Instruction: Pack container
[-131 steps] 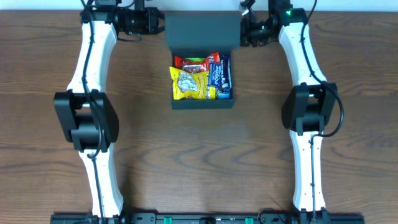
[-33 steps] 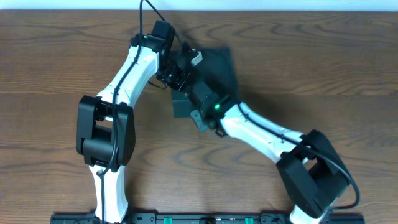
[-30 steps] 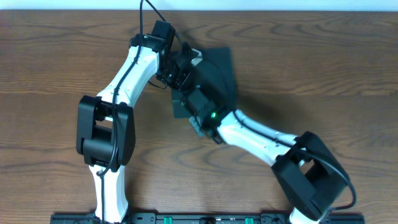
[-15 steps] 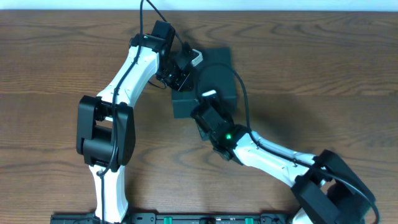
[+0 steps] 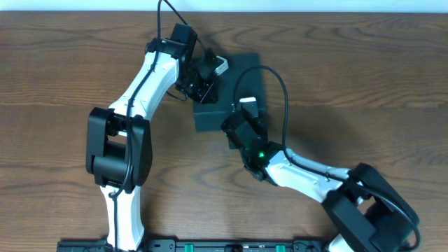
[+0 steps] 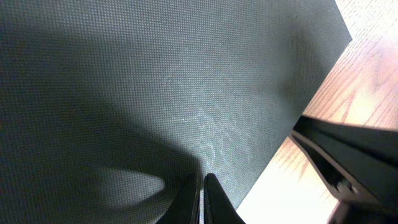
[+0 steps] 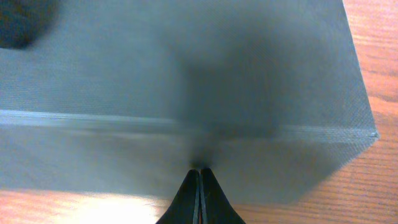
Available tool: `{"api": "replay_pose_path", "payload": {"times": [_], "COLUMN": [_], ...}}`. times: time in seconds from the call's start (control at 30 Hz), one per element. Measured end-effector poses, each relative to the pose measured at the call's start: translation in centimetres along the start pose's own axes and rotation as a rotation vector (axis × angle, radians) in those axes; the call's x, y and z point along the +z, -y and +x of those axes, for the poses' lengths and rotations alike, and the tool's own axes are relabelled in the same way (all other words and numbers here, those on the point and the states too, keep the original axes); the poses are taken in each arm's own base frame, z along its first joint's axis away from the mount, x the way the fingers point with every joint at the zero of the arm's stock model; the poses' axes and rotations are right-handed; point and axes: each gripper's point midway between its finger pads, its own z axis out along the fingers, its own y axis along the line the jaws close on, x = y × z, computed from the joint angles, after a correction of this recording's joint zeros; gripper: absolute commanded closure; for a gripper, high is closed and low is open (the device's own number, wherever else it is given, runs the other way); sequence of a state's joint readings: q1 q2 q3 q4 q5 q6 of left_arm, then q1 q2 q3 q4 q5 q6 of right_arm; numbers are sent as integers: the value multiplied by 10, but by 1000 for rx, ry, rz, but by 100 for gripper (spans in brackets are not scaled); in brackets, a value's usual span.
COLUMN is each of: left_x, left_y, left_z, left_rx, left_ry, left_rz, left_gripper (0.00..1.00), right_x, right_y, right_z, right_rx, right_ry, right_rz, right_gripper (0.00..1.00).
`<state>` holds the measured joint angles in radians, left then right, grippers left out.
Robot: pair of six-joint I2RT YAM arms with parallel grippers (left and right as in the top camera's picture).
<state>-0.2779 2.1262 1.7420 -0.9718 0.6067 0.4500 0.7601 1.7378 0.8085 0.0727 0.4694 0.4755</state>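
The container (image 5: 249,82), a dark matte rectangular box, lies on the wooden desk (image 5: 364,70) in the far middle of the overhead view. It sits nearly square to the desk edges and its flap lid is down, so nothing inside shows.

Left wrist view: the lid's fine woven texture fills nearly the whole view. The left claw (image 6: 200,198) sits at the box's far-left corner with its two fingers drawn almost together, only a thin slit between them. Its tips are at the lid surface, and nothing is visibly held.

Right wrist view: the lid seam runs as a pale line across the box, with the side wall below it. The right claw (image 7: 200,180) is closed, finger against finger, and its tips meet that side wall just under the seam.

Overhead: the left arm (image 5: 143,84) reaches in from the near left. The right arm (image 5: 308,171) reaches in from the near right, and its black cable (image 5: 280,77) loops over the lid.
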Motion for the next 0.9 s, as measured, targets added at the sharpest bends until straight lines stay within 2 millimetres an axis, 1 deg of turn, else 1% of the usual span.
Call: {"api": "replay_pose_path", "payload": {"times": [0.07,0.23,0.33,0.4,0.43,0.5,0.53,0.57,0.6,0.63,0.7,0.73,0.77,0.8,0.83,0.87,0.9], "left_x": [0,0,0,0,0,0,0,-1,-2,-4,-14,-24,-35,-50,-66,-88,-108], "left_y": [0,0,0,1,1,1,2,2,3,4,8,13,18,26,34,47,59], "left_z": [0,0,0,0,0,1,1,1,2,1,-2,-5,-9,-13,-17,-20,-22], "left_rx": [0,0,-1,0,0,-3,-5,-9,-12,-15,-18,-11,0,12,27,50,72], "left_ry": [0,0,1,0,0,-3,-4,-3,-4,-3,16,38,62,94,128,171,210], "left_rz": [0,3,3,4,4,6,9,9,8,6,-7,-18,-30,-42,-54,-72,-87], "left_gripper": [94,94,94,94,94,94,94,94,94,94,94,94,94,94,94,94,94], "right_x": [5,13,17,17,16,8,-2,-13,-30,-50,-96,-120,-140,-161,-177,-197,-208], "right_y": [3,-1,-1,-1,1,7,10,11,12,11,11,15,20,26,33,43,49], "right_z": [2,0,4,6,9,16,15,6,-11,-34,-78,-96,-108,-117,-122,-123,-123], "right_rx": [2,24,23,20,11,-12,-18,-13,-6,11,35,44,47,51,52,49,49], "right_ry": [-3,22,16,11,-8,-52,-64,-50,-11,50,183,242,285,328,354,374,388], "right_rz": [10,1,3,5,10,22,22,8,-14,-49,-123,-151,-171,-187,-195,-201,-205], "right_gripper": [98,98,98,98,98,98,98,98,98,98,98,98,99,98,98,98,98]}}
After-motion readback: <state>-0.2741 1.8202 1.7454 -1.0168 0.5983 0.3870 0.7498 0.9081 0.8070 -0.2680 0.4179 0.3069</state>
